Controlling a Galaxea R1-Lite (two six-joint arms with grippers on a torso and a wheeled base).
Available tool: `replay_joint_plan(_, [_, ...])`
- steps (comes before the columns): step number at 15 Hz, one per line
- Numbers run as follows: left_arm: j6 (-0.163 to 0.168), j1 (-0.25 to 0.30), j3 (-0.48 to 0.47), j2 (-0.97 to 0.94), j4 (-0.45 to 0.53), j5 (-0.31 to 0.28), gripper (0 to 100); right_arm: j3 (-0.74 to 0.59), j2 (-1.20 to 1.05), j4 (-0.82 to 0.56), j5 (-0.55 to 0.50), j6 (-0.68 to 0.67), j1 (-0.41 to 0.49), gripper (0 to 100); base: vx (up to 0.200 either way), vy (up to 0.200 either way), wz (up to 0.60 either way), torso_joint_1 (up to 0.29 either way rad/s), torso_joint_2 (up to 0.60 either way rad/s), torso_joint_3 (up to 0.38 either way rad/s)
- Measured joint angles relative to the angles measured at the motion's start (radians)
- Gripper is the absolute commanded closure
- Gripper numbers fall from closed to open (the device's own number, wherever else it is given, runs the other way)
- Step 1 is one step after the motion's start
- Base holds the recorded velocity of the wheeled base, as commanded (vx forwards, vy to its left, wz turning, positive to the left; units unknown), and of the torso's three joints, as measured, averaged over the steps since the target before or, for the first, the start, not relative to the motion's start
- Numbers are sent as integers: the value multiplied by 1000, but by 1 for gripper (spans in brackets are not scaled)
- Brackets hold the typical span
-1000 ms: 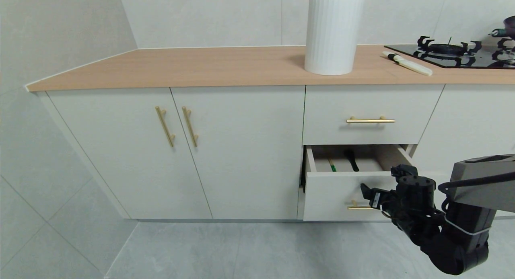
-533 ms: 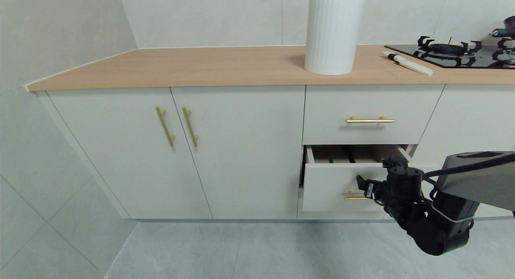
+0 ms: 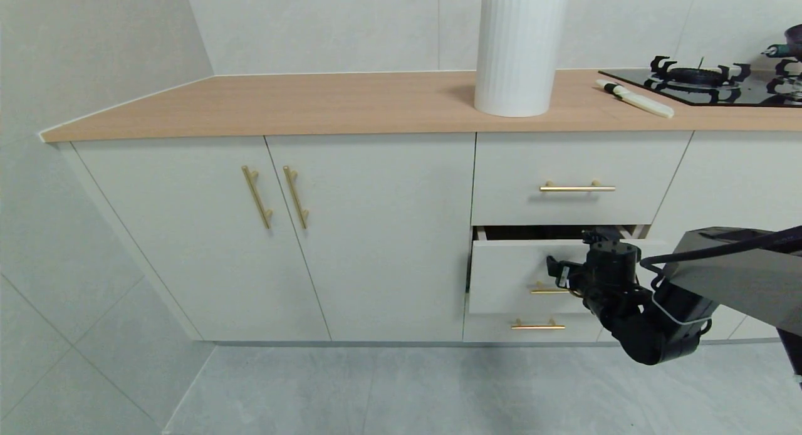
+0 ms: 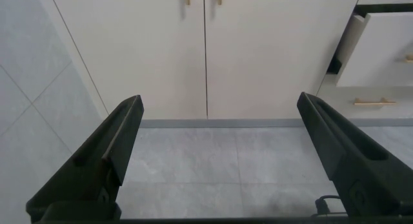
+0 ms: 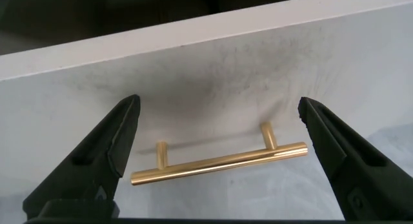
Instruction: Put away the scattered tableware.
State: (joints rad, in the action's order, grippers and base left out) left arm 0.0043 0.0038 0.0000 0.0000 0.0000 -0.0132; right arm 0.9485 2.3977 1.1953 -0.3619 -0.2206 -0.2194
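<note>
Nearing finish: drawer [image 3: 520,275] lower right almost shut; right gripper [image 3: 556,277] spread wide at handle [image 5: 219,162], empty; left gripper [image 4: 219,121] likewise; pale utensil [image 3: 634,98] upper right unstowed.

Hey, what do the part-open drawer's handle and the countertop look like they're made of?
Drawer handle: probably brushed, gold-toned metal, judging by its satin sheen and slim bar shape. Countertop: matte wood or wood-look laminate, showing faint grain; I cannot tell which.
</note>
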Motion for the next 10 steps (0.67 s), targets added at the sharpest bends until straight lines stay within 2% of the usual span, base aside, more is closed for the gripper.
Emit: replay_joint_plan(10, [0, 0, 0, 0, 0, 0, 0, 134, 68, 1, -2, 0, 56, 0, 0, 0, 0, 0, 0, 0])
